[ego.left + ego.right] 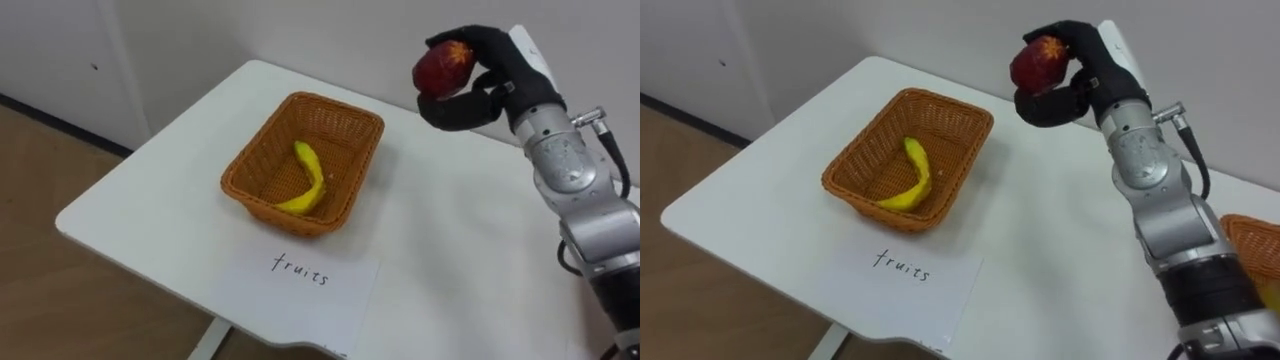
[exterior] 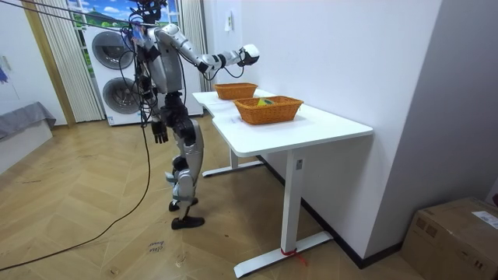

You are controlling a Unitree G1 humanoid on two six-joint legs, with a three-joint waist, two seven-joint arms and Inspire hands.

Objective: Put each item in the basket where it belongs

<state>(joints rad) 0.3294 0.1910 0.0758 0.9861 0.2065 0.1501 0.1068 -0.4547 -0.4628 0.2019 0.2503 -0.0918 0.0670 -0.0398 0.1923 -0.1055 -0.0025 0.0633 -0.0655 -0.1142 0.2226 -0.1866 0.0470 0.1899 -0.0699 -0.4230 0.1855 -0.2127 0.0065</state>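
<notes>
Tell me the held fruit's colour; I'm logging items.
The fruit is dark red with yellowish flecks; best in left eye view.

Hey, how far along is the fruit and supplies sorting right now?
Done: one banana lies in the fruits basket. In hand: the right hand grips a red fruit raised above the table, right of that basket. Left hand hangs idle. Left: dropping it in; what the second basket holds can't be judged.

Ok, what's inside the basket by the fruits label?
The orange-brown woven basket holds one curved yellow banana; its near wall hides part of the bottom. The right hand grips a round red fruit.
</notes>
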